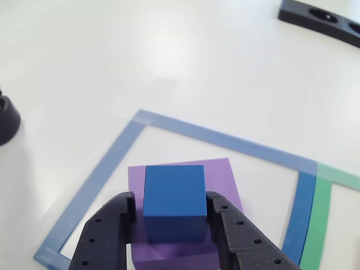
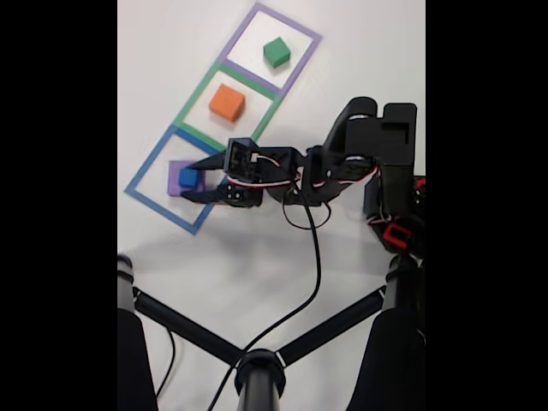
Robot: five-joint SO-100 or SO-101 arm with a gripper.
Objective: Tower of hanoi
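Observation:
In the other view, the small blue cube (image 1: 174, 188) sits on the flat purple block (image 1: 222, 177) inside the blue tape square (image 1: 95, 180). My gripper (image 1: 171, 216) straddles the cube. Its right finger (image 1: 225, 225) is against the cube's side, and a narrow gap shows at the left finger (image 1: 115, 225), so it is slightly open. The fixed view shows the gripper (image 2: 193, 179) at the blue cube (image 2: 187, 178) on the purple block (image 2: 175, 175). The salmon-orange block (image 2: 227, 103) lies in the green tape square and the green block (image 2: 276, 52) in the purple tape square.
A black object (image 1: 320, 19) lies at the far right of the white table and another dark piece (image 1: 7, 118) at the left edge. In the fixed view a black stand with cables (image 2: 257, 360) fills the lower part, and the arm's base (image 2: 390, 163) is at the right.

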